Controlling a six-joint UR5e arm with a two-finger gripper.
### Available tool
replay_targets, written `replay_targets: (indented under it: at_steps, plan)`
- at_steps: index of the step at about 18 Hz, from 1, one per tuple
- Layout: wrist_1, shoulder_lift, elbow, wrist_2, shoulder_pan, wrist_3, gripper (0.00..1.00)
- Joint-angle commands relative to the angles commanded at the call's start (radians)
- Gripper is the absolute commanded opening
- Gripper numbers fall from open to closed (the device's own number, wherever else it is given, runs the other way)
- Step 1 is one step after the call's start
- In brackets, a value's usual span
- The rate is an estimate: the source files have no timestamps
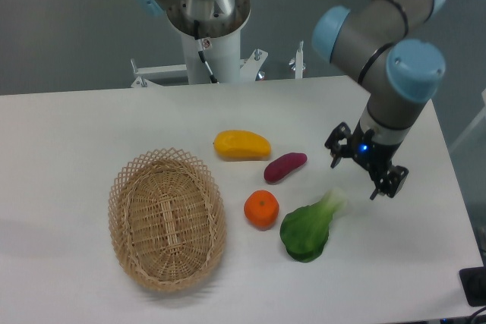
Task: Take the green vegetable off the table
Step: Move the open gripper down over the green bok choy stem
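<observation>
The green vegetable point(307, 229) lies on the white table point(76, 134) at the front right, with its dark leaf toward the front and its pale stem pointing up-right. My gripper point(354, 180) hangs above the table just right of and behind the stem tip, apart from it. Its two black fingers stand spread and nothing is between them.
An orange point(261, 209) lies just left of the vegetable. A purple sweet potato point(285, 167) and a yellow mango-like fruit point(241, 145) lie behind it. A wicker basket point(166, 218) stands at the front left. The table's right edge is close to the gripper.
</observation>
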Motion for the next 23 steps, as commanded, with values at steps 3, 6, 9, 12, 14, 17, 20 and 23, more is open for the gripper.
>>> replay_targets:
  at_steps: [3,6,9,12,14,17,20,23]
  plan:
    - [0.094,-0.003,-0.069,0.002,0.003,0.002,1.0]
    - [0.138,-0.029,-0.086,0.027,-0.003,-0.002,1.0]
    - [0.181,-0.037,-0.109,0.069,-0.015,-0.012,1.0]
    - [0.22,-0.058,-0.111,0.09,-0.034,-0.017,1.0]
    - [0.226,-0.057,-0.135,0.132,-0.038,-0.017,1.0]
    - [0.226,-0.052,-0.144,0.135,-0.041,-0.017,1.0]
    - [0.226,-0.048,-0.148,0.137,-0.04,-0.015,1.0]
    - [0.232,-0.057,-0.155,0.14,-0.049,-0.02,1.0]
